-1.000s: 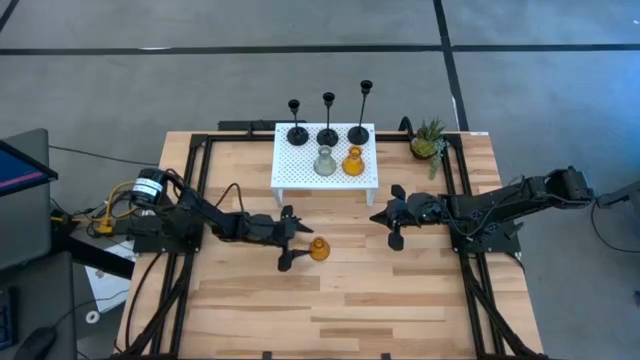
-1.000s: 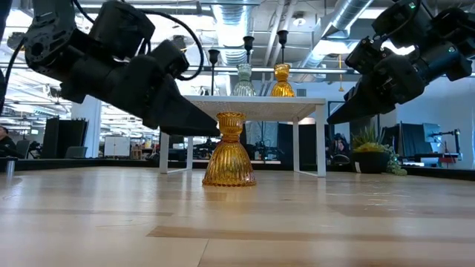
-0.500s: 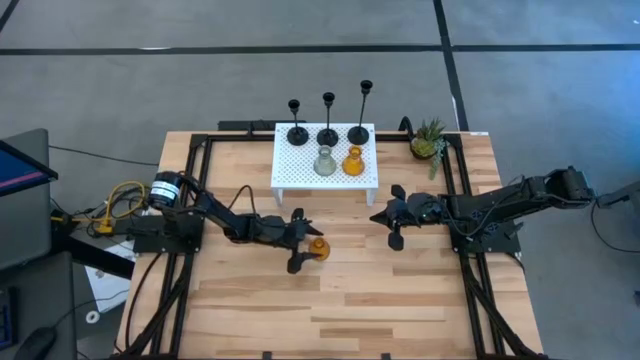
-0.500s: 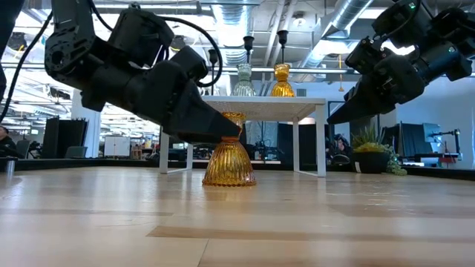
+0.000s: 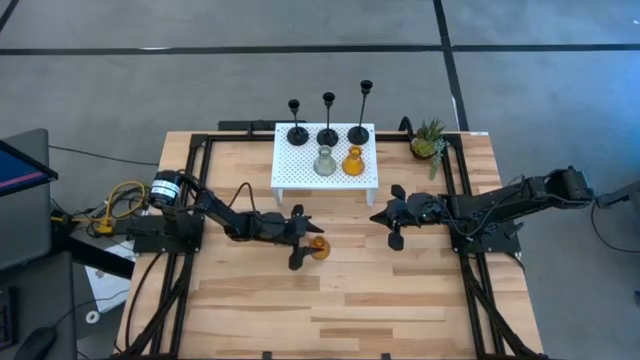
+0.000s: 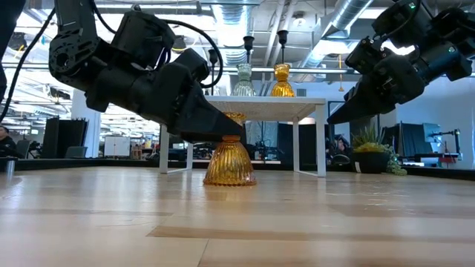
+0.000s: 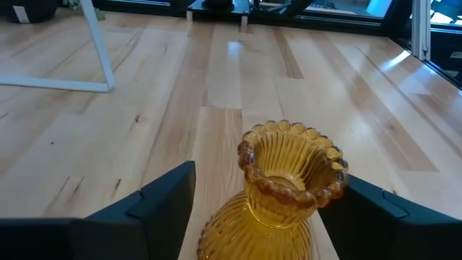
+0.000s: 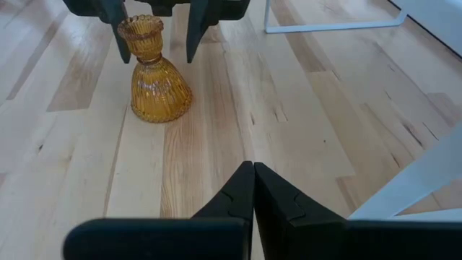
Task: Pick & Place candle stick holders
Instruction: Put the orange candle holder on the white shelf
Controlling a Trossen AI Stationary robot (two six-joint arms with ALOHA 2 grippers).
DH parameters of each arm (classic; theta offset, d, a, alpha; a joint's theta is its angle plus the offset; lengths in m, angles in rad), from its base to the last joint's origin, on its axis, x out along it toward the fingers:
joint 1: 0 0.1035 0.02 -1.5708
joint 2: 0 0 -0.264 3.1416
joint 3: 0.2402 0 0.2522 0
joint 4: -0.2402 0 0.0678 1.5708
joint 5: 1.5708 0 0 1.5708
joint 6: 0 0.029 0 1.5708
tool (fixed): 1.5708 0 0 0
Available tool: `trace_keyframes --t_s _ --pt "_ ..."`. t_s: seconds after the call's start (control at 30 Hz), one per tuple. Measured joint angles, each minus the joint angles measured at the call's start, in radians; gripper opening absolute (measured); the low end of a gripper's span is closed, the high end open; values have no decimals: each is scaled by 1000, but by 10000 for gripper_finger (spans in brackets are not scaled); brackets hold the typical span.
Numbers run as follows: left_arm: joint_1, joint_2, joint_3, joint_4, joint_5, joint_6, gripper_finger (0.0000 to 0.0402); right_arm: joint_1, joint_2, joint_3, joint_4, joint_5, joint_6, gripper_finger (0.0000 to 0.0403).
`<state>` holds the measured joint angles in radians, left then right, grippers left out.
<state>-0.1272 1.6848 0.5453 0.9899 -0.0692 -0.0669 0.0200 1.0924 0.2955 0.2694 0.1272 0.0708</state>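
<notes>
From above, stood an amber holder [image 5: 318, 247] alone on the table [image 5: 400, 300] in front of the white stand [image 5: 300, 175], bracketed by the open left hand [image 5: 303, 240]; right hand [image 5: 390, 222] idle nearby, pinched shut. From table height and the left wrist, showed ribbed amber glass [image 6: 229, 157], bell-bottomed, narrow-necked, scalloped rim [image 7: 292, 166] between spread fingers [image 7: 162, 198]. Risked tipping on an uneven squeeze, or slipping from smooth glass.
</notes>
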Motion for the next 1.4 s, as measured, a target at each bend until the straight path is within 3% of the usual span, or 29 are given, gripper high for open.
trace_keyframes --t_s 0.3,0.67,0.93,1.07,1.2,1.4 --pt "0 0 0 14 24 -2 239 -1 0 0 0 2 0 0" --pt "0 0 0 24 29 -2 139 -1 0 0 0 4 0 0" --pt "-11 -1 0 24 29 -61 157 -1 0 0 -6 4 -2 0" --pt "-21 -15 -2 6 20 -80 145 -1 0 0 -7 4 -2 0" --pt "-28 -96 -2 -132 -20 -132 137 -1 0 1 -19 4 -1 0" --pt "-88 -307 -3 -455 -230 -156 146 -1 0 1 -29 4 -1 0"
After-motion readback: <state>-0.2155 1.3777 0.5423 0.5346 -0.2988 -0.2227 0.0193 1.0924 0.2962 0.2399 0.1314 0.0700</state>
